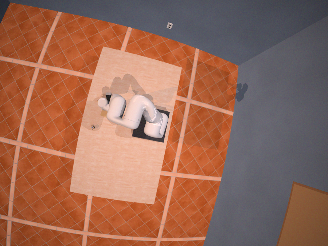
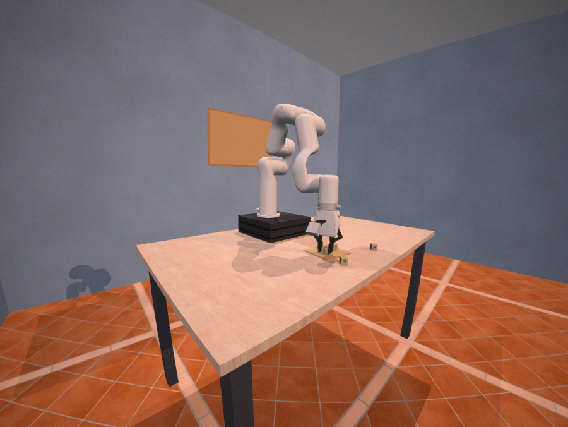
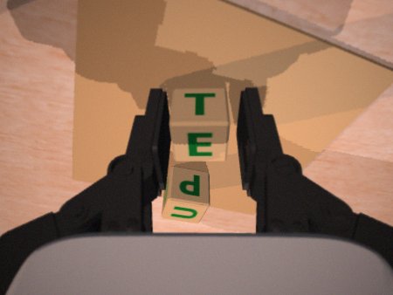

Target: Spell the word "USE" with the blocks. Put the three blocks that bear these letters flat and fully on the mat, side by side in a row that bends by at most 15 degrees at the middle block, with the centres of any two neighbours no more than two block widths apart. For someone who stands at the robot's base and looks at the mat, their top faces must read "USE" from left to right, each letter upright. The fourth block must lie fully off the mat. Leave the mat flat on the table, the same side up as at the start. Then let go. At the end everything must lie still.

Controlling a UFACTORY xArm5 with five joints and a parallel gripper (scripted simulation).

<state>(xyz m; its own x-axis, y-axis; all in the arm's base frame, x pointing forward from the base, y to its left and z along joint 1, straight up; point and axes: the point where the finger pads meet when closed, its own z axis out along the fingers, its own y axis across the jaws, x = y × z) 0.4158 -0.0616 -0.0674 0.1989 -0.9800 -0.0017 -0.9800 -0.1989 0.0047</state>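
Note:
My gripper [image 2: 325, 251] [image 3: 203, 111] points down over the tan mat [image 2: 313, 251] [image 3: 105, 144] [image 1: 104, 114]. Its fingers are open, one on each side of a block [image 3: 200, 144] with a green E on top and a T on the side facing the wrist camera, with gaps on both sides. A second block [image 3: 187, 212] [image 2: 335, 246] stands near the mat's edge, U on top turned sideways, P on its side. A block with a green 9 [image 2: 343, 261] on its side is beside the mat. A block with a blue mark [image 2: 373, 247] [image 1: 92, 127] stands farther off the mat. The last two blocks' top letters are unreadable.
The black base [image 1: 138, 129] [image 2: 271, 228] carries the arm on the light wooden table [image 1: 113, 164] [image 2: 284, 294]. The block with the 9 stands close to the mat's edge. In the top view the arm hides most of the mat.

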